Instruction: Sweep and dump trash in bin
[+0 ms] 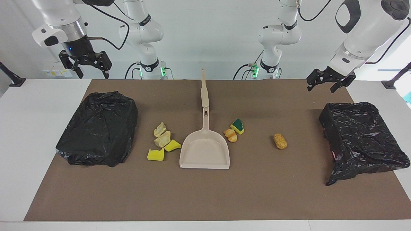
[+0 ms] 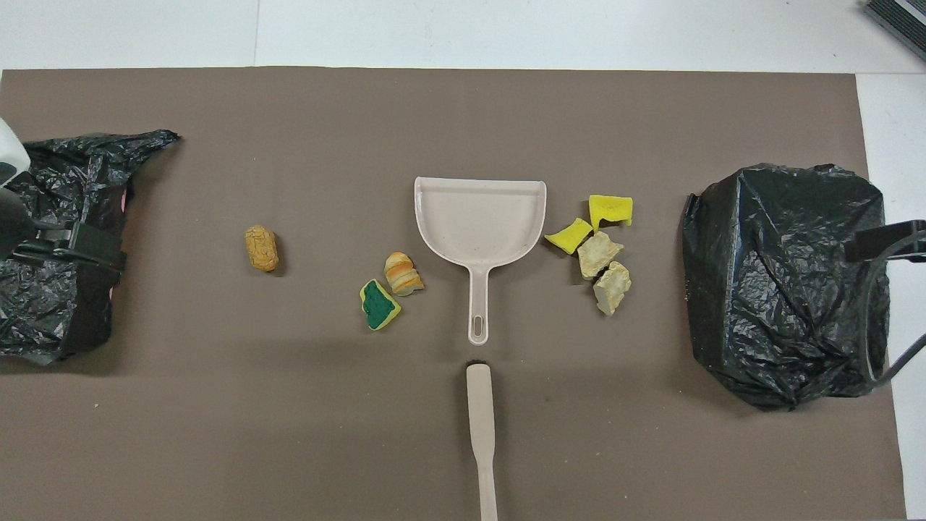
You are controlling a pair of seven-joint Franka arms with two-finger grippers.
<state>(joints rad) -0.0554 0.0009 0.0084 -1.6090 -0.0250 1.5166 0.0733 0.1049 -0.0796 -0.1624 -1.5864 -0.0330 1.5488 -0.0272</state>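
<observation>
A beige dustpan [image 1: 204,150] lies mid-mat, its handle toward the robots; it also shows in the overhead view [image 2: 477,224]. A beige brush handle [image 1: 204,89] lies in line with it, nearer to the robots. Two yellow sponge bits [image 1: 155,155] and two tan lumps [image 1: 162,138] lie beside the pan toward the right arm's end. A green-topped sponge [image 1: 238,125], an orange piece [image 1: 231,135] and a brown piece [image 1: 280,141] lie toward the left arm's end. The right gripper [image 1: 92,73] is open and raised above a black-bagged bin [image 1: 98,128]. The left gripper [image 1: 321,89] is open above the other bin [image 1: 359,138].
A brown mat [image 1: 205,195] covers most of the white table. The two black-bagged bins stand at the mat's two ends. The mat's part farthest from the robots holds nothing.
</observation>
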